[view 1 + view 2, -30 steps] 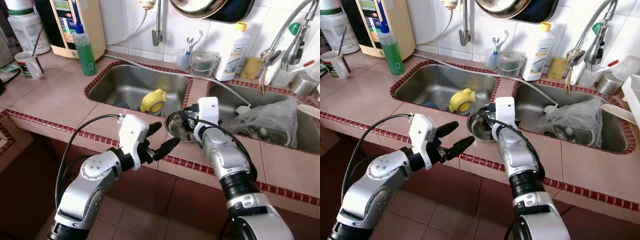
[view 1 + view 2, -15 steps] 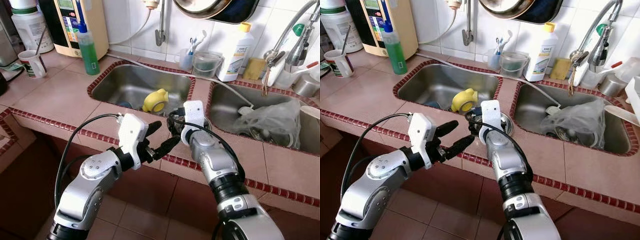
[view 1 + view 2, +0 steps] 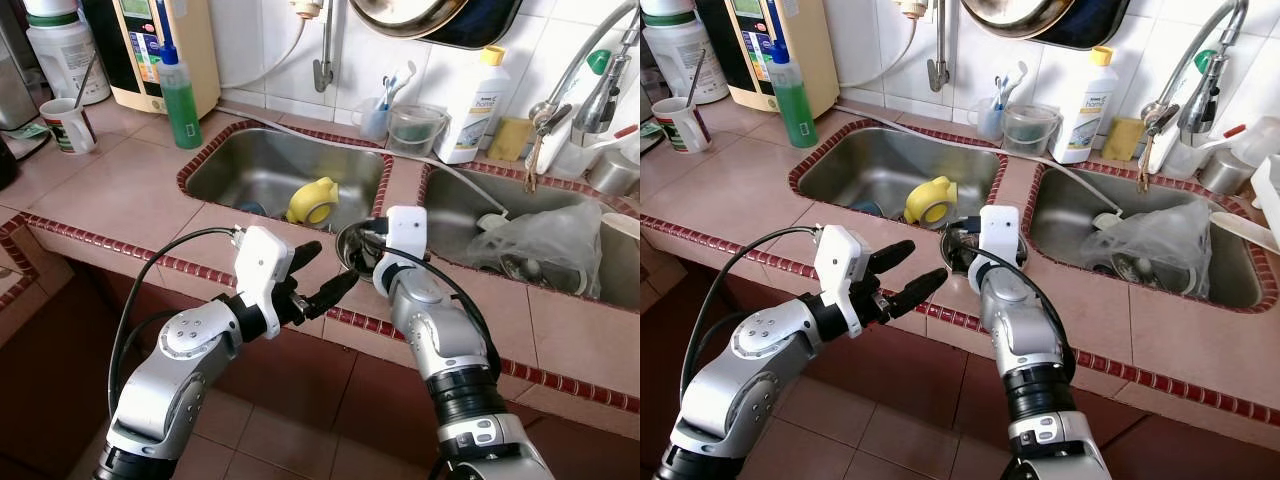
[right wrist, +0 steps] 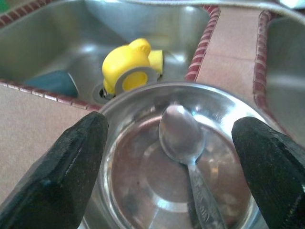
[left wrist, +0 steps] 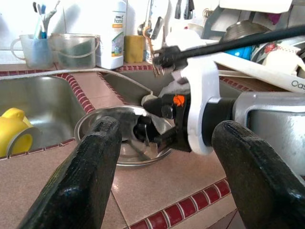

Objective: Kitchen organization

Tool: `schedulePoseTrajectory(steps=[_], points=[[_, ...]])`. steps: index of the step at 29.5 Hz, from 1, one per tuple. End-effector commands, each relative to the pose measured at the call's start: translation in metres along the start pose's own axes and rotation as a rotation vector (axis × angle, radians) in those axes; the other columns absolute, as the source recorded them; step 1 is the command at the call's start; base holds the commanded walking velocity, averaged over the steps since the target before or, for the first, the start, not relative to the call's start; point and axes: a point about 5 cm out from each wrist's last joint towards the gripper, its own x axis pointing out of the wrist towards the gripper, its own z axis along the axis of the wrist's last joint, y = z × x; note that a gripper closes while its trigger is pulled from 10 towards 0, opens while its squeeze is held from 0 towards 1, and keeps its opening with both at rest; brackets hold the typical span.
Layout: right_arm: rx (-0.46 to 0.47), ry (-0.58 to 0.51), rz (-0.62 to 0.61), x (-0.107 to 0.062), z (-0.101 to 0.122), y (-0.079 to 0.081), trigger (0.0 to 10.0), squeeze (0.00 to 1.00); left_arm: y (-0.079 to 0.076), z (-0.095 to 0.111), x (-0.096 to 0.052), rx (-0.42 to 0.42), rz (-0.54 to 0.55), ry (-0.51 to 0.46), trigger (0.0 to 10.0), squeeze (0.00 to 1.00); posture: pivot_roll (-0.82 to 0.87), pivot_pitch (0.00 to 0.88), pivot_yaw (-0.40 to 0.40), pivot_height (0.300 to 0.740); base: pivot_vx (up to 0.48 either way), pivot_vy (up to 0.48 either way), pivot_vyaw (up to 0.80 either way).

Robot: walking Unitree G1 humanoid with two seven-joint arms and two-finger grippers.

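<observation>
A shiny steel bowl [image 3: 348,246] stands on the tiled counter strip between the two sinks, with a metal spoon [image 4: 181,136] lying inside it. My right gripper [image 4: 171,140] hovers just above the bowl, open, one finger [image 4: 71,162] to each side of the rim and touching nothing. In the left wrist view the right gripper's fingers [image 5: 148,133] dip into the bowl [image 5: 97,125]. My left gripper [image 3: 333,263] is open and empty, hanging in front of the counter's edge and pointing at the bowl.
A yellow plastic cup [image 3: 308,200] lies in the left sink [image 3: 240,165]. The right sink holds a plastic bag [image 3: 545,238] over dishes. A green bottle [image 3: 182,95], a mug [image 3: 70,124] and a white detergent bottle [image 3: 478,100] stand along the back.
My right gripper swung left across the bowl, then came back a little to the right over it. The left arm stayed put. The camera shifted slightly.
</observation>
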Motion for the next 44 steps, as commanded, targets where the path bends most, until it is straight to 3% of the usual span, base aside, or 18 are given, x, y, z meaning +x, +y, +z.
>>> schedulePoseTrajectory(steps=[1,5,6,7,8,11,12,30,31,35,36,41,44], points=[[0.017,0.022,-0.017,-0.003,0.0,-0.005,10.0,0.0,0.0,0.004,0.0,0.012,-0.001,-0.007,10.0,0.0,0.1,0.0,-0.07,0.74,0.0,0.0,0.0],[0.042,0.06,-0.015,-0.005,-0.004,-0.005,10.0,0.0,0.0,0.004,0.001,0.014,-0.001,-0.007,10.0,0.0,0.1,0.0,-0.073,0.74,0.0,0.0,0.0],[0.053,0.073,-0.015,-0.005,-0.005,-0.006,8.9,0.0,0.0,0.004,0.001,0.014,-0.001,-0.007,10.0,0.0,0.1,0.0,-0.076,0.74,0.0,0.0,0.0],[0.053,0.078,-0.016,-0.005,-0.006,-0.006,8.9,0.0,0.0,0.004,0.001,0.013,-0.001,-0.008,10.0,0.0,0.1,0.0,-0.077,0.74,0.0,0.0,0.0],[0.058,0.083,-0.019,-0.005,-0.006,-0.006,4.9,0.0,0.0,0.004,0.001,0.013,-0.001,-0.008,10.0,0.0,0.1,0.0,-0.077,0.74,0.0,0.0,0.0],[0.073,0.101,-0.022,-0.005,-0.007,-0.007,4.5,0.0,-0.001,0.003,0.001,0.01,-0.001,-0.01,10.0,0.0,0.1,0.0,-0.078,0.74,0.0,0.0,0.0],[0.096,0.122,-0.021,-0.004,-0.007,-0.008,0.0,0.0,-0.001,0.003,0.001,0.009,-0.001,-0.011,10.0,0.0,0.1,0.0,-0.08,0.74,0.0,0.0,0.0],[0.201,0.175,-0.055,0.004,0.005,-0.016,0.0,0.0,0.0,0.004,0.0,0.005,0.008,-0.013,10.0,0.0,0.1,0.0,-0.081,0.74,0.0,0.0,0.0],[0.207,0.18,-0.056,0.004,0.006,-0.017,0.6,0.0,0.0,0.004,0.0,0.006,0.008,-0.012,10.0,0.0,0.1,0.0,-0.081,0.74,0.0,0.0,0.0],[0.233,0.213,-0.057,0.005,0.005,-0.018,7.0,0.0,0.001,0.005,-0.001,0.008,0.007,-0.011,10.0,0.0,0.1,0.0,-0.08,0.74,0.0,0.0,0.0],[0.238,0.219,-0.058,0.005,0.005,-0.018,7.7,0.0,0.001,0.005,-0.001,0.008,0.008,-0.011,10.0,0.0,0.1,0.0,-0.08,0.74,0.0,0.0,0.0],[0.25,0.259,-0.07,0.006,-0.001,-0.023,8.8,0.0,0.0,0.005,-0.001,0.007,0.004,-0.01,10.0,0.0,0.1,0.0,-0.081,0.74,0.0,0.0,0.0],[0.271,0.279,-0.073,0.006,-0.003,-0.025,8.7,0.0,-0.003,0.005,-0.002,0.005,-0.009,-0.009,10.0,0.0,0.1,0.0,-0.08,0.74,0.0,0.0,0.0]])
